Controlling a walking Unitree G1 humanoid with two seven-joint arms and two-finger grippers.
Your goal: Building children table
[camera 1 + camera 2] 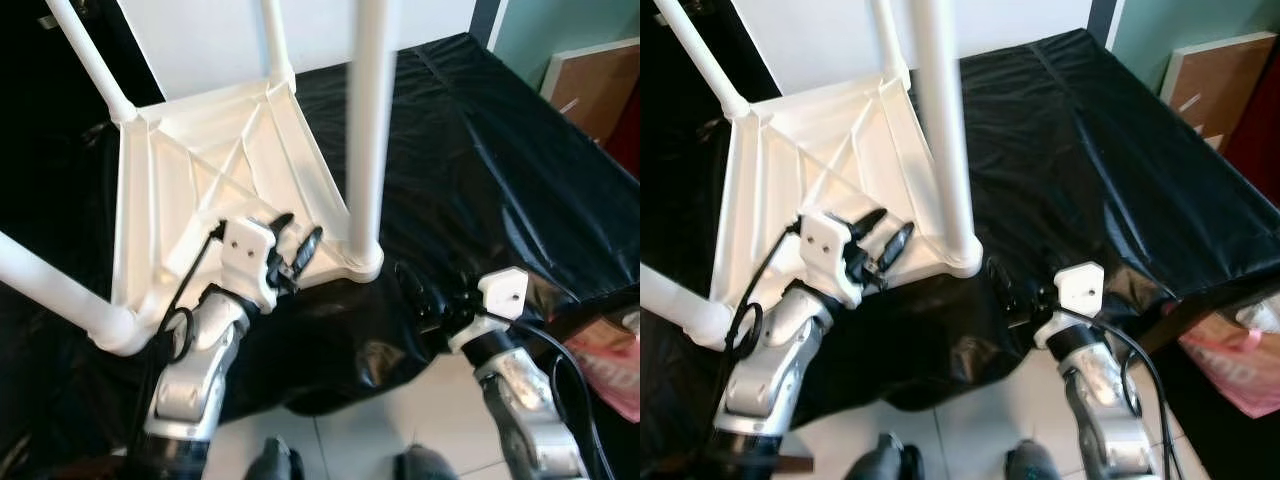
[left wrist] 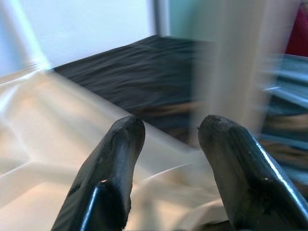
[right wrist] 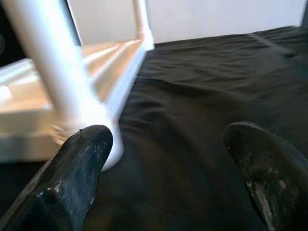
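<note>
Left eye view: white plastic children's table (image 1: pixel 215 190) lying upside down on a surface draped in black sheeting (image 1: pixel 480 160), legs pointing up. Left gripper (image 1: pixel 293 243) positioned over the near edge of the ribbed underside, fingers parted, nothing held; nearest table leg (image 1: pixel 368 130) rising just to its right from the corner socket, another leg (image 1: pixel 60 290) projecting off the corner to its left. Right gripper (image 1: pixel 418 290) low over the sheeting at the near edge, to the right of that corner socket and apart from it; finger spacing hard to judge here. Pink bag (image 1: pixel 610 365) on the floor further right; brown board (image 1: pixel 590 85) leaning beyond the far right edge. Right eye view: same arrangement; white tiled floor (image 1: pixel 970 420) below the sheeting's overhang. Left wrist view: blurred; two black fingers (image 2: pixel 113 168) moderately apart, gap empty, pale table underside beneath them, blurred upright leg just beyond the fingertips. Right wrist view: fingers (image 3: pixel 72 173) spread wide, empty; table leg and its corner socket (image 3: pixel 77 110) just ahead of one fingertip, black sheeting ahead between the fingers.
</note>
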